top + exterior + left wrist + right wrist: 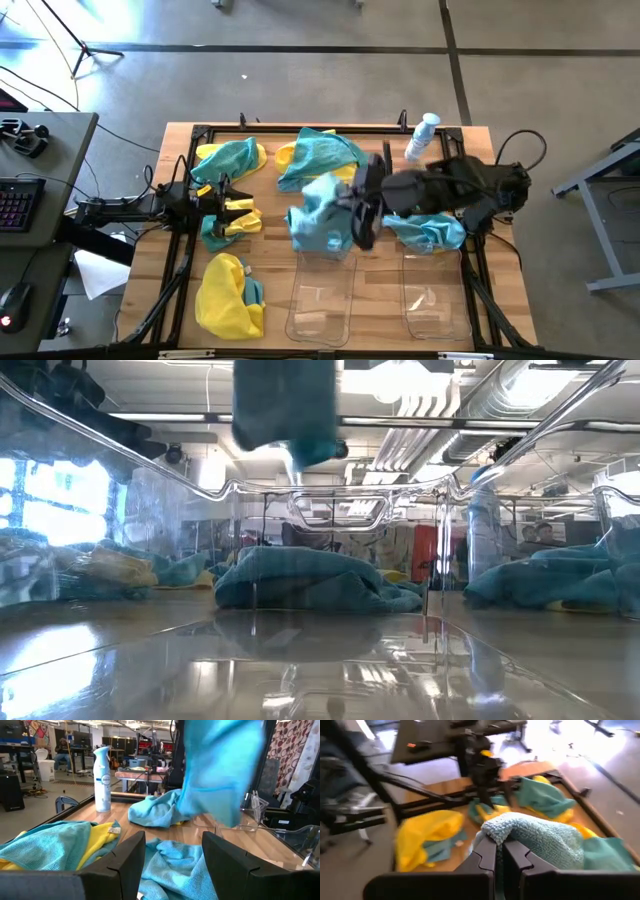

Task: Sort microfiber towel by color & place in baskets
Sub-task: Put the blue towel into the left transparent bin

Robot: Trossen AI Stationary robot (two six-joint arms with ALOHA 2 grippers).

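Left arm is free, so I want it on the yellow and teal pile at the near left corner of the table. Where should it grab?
Take the yellow cloth at its raised crown, coming straight down from above. It lies bunched in a mound with a teal cloth tucked along its inner side, so pinching the outer yellow folds should lift it alone. The left gripper sits open farther back, over another small pile.

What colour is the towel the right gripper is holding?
Teal-blue towel, pinched in the right gripper; right wrist view shows it best.
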